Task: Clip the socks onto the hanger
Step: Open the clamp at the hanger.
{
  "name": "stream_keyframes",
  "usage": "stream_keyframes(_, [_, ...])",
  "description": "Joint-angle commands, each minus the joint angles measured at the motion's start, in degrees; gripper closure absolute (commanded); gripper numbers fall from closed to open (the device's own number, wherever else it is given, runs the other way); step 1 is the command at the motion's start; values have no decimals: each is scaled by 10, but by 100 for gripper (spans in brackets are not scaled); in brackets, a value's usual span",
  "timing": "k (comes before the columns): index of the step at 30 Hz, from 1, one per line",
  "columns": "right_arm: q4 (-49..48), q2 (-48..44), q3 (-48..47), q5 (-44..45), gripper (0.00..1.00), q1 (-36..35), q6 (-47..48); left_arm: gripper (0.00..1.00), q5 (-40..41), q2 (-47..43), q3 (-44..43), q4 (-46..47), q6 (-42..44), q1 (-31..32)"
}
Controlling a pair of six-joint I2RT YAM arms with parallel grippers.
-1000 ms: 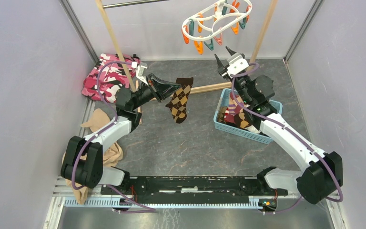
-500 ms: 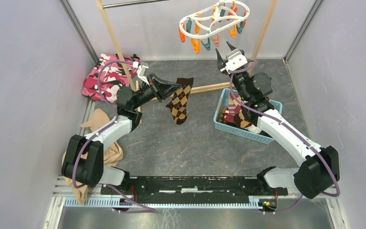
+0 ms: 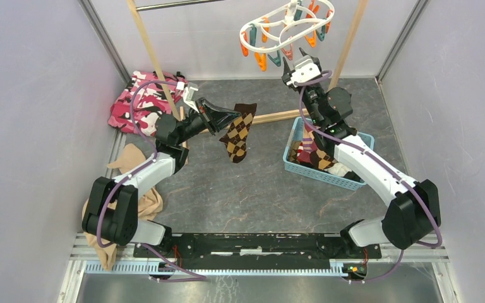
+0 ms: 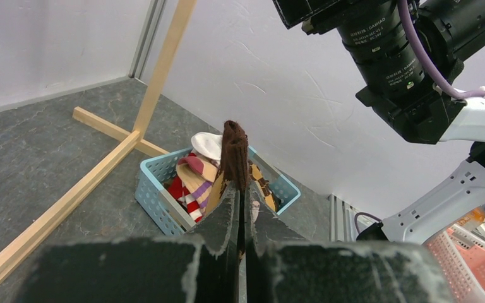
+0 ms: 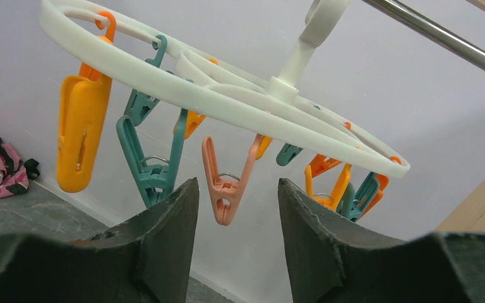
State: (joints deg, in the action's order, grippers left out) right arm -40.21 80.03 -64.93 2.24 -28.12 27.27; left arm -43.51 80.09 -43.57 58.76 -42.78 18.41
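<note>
Left gripper [image 3: 226,118] is pinching the brown argyle sock [image 3: 238,136], which is hanging from its closed jaws. Right gripper [image 5: 237,183] is standing half open just beneath the hanger [image 3: 287,25], its jaws framing a pink clothespin [image 5: 223,189]. Other socks [image 3: 316,154] are lying in the blue basket [image 3: 353,183].

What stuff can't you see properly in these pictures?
- Left wrist view: the argyle sock shows only edge-on; the shut left claw hides the rest.
- Top view: the right arm covers part of the basket.
- Right wrist view: the hanger hook is cut off by the top edge.
</note>
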Motion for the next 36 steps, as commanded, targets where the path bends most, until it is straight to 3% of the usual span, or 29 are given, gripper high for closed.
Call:
stream_keyframes(1, [-19,9,-35,13,43,-2,16,98,6,0,-22,11,28,-4])
stream_keyframes(24, [-40,76,-93,-15,41,-6,4,98,5,5,-26,11,31,-10])
stream_keyframes(36, [-71,107,-119,-13,45,-13,-19,98,4,6,-24,11,31,-9])
